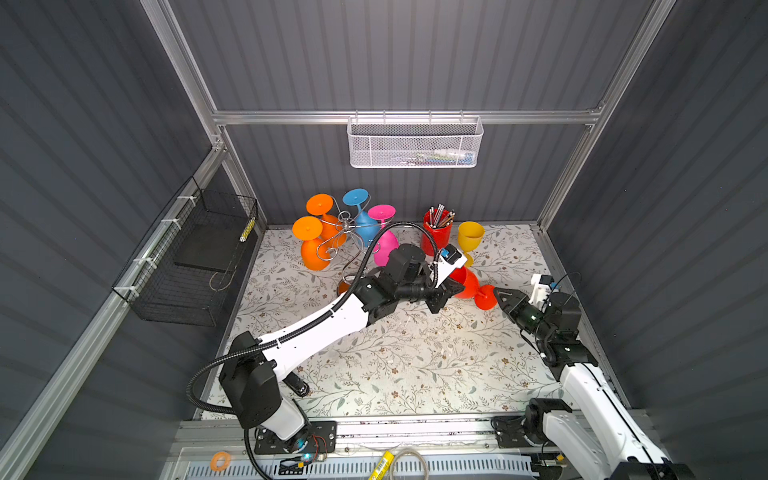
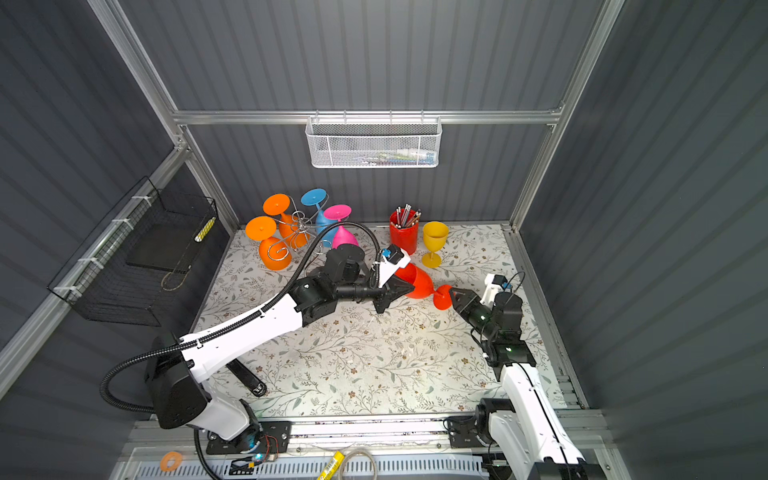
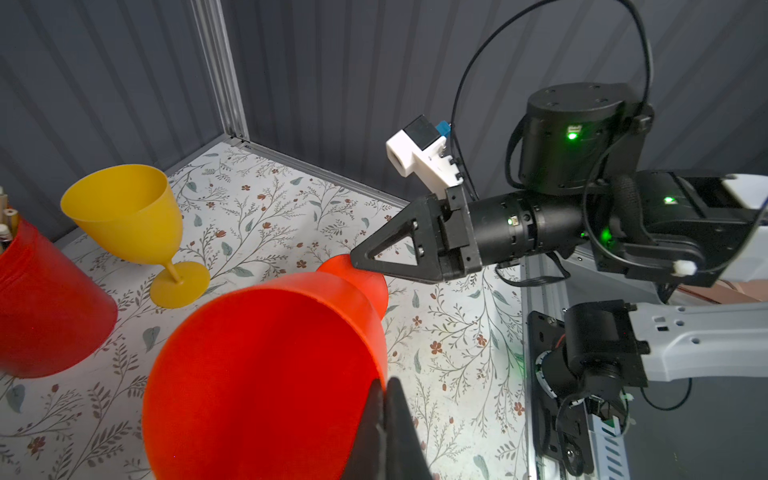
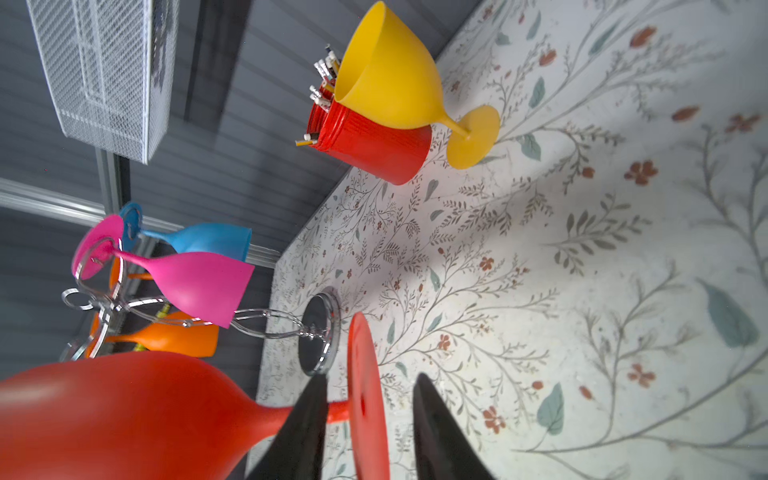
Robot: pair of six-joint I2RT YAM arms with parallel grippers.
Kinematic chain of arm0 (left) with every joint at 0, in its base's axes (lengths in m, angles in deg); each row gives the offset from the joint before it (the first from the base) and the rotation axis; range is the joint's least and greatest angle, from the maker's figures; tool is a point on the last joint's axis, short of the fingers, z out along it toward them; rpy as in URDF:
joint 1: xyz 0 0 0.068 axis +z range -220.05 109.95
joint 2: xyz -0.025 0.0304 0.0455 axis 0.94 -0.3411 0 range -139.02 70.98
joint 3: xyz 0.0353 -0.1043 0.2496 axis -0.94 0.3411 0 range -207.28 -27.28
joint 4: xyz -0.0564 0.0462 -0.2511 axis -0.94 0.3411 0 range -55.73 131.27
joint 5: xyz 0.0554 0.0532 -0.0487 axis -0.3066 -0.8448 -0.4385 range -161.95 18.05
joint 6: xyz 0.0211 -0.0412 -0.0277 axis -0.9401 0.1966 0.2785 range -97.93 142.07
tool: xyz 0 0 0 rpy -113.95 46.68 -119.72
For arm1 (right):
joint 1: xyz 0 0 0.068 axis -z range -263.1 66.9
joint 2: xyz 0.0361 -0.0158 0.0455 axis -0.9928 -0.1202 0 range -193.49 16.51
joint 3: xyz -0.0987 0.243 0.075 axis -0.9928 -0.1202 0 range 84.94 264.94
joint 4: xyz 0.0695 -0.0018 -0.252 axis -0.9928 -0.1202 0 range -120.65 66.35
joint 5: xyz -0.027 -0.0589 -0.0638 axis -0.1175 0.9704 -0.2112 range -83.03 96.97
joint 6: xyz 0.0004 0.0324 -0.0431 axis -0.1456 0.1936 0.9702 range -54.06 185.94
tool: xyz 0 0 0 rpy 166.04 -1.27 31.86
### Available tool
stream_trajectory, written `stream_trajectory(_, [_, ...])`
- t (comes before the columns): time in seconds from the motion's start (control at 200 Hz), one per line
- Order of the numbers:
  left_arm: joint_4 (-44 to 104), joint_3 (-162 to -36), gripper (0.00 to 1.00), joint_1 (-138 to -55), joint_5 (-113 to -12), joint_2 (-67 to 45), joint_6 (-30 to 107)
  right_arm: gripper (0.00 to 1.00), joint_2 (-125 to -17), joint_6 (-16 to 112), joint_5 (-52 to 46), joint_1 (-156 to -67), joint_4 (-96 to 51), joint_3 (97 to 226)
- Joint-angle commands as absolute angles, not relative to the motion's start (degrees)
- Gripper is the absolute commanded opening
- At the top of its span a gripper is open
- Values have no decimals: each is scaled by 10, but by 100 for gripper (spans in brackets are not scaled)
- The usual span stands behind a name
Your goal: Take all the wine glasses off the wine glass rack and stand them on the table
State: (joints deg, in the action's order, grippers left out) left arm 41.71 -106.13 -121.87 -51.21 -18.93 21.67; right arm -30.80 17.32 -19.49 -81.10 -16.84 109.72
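Right wrist view: the right gripper (image 4: 370, 378) has its black jaws parted, with the round foot of the red plastic wine glass (image 4: 124, 411) between them, unpinched. In the left wrist view the left gripper (image 3: 384, 386) is clamped on the bowl's rim. The glass lies sideways over the floral-patterned table (image 1: 415, 353), apart from the chrome wire wine glass rack (image 1: 347, 232), where orange glasses (image 1: 313, 253), a blue glass (image 1: 365, 226) and a pink glass (image 1: 384, 249) hang. It looks to me like a handover. The right jaws should back straight off the foot without nudging it.
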Motion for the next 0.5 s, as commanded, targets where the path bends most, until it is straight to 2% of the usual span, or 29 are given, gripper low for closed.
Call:
stream_trajectory(0.0, [450, -1104, 0, -1218, -556, -201, 208, 51, -306, 185, -178, -811, -167, 1098])
stream_trajectory(0.14, [493, -1140, 0, -1218, -621, -223, 208, 69, -295, 203, -150, -811, -194, 1105])
stream_trajectory(0.27, [524, -1170, 0, -1217, -656, -243, 210, 81, -281, 222, -129, -810, -222, 1114])
stream_trajectory(0.495, [594, -1230, 0, -1218, -732, -286, 210, 89, -260, 248, -90, -810, -246, 1119])
